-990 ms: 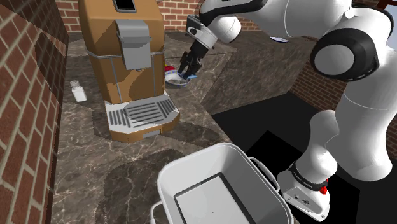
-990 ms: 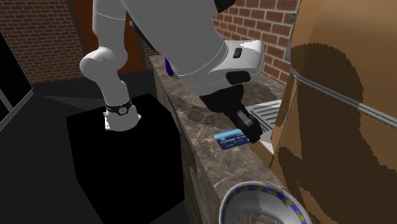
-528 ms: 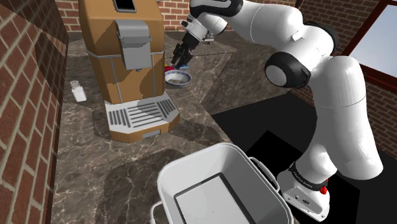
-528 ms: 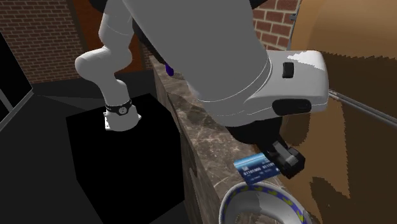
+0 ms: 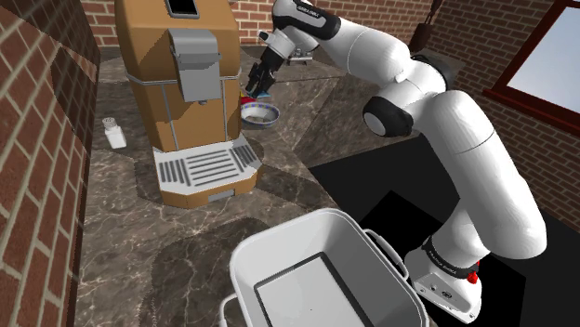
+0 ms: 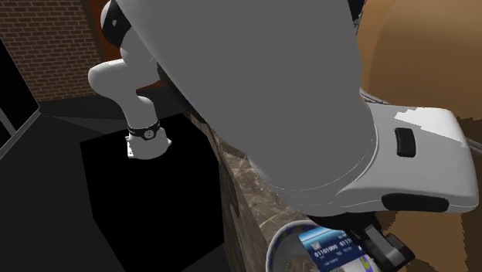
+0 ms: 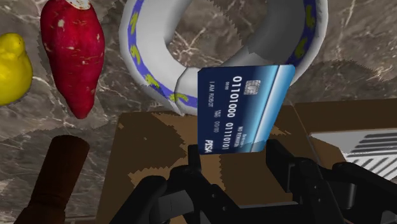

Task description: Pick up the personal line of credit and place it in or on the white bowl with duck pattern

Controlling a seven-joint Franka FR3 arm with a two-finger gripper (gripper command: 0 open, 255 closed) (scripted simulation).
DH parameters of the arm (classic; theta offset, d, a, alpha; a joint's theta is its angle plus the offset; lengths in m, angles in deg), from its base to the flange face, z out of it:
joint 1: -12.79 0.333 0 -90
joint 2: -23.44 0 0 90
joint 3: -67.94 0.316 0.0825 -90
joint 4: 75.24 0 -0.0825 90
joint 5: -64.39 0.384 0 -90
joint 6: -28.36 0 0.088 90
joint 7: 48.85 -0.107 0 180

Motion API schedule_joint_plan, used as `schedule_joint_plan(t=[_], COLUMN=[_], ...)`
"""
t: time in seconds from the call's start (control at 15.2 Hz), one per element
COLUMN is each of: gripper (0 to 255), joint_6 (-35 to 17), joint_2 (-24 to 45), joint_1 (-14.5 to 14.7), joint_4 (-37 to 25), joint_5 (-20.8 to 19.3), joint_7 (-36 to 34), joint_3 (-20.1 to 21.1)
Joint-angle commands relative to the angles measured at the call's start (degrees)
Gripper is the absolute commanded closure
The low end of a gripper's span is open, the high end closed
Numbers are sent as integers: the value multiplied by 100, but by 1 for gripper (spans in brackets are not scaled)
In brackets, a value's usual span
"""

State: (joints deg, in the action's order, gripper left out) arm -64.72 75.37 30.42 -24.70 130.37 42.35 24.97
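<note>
A blue credit card [image 7: 242, 108] with white numbers and a chip is clasped by its lower edge in my black gripper [image 7: 238, 156]. Just beyond it lies the white bowl [image 7: 143, 57], its rim carrying a blue band with yellow ducks. The card stands over the bowl's near rim. In the shoulder view my gripper [image 5: 256, 88] hovers just above the bowl [image 5: 260, 113], close beside the brown coffee machine [image 5: 177, 84]. From the second exterior view the card [image 6: 328, 249] hangs over the bowl's rim [image 6: 282, 243], with the gripper [image 6: 371, 249] behind it.
A red sweet potato [image 7: 70, 51], a yellow item [image 7: 13, 63] and a brown cylinder [image 7: 57, 178] lie on the marble counter near the bowl. A large white tub [image 5: 325, 279] stands at the counter's near end. A small white shaker [image 5: 114, 133] stands by the brick wall.
The arm has stretched further along the counter, carrying the card from over bare marble to above the bowl's rim. The grip on the card is unchanged.
</note>
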Motion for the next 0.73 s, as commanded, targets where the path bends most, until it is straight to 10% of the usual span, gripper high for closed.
schedule_joint_plan(t=[0.0,0.66], gripper=[255,255], joint_6=[-93,-565], joint_2=[5,101], joint_1=[51,264], joint_4=[146,782], joint_5=[11,111], joint_7=[94,537], joint_3=[3,57])
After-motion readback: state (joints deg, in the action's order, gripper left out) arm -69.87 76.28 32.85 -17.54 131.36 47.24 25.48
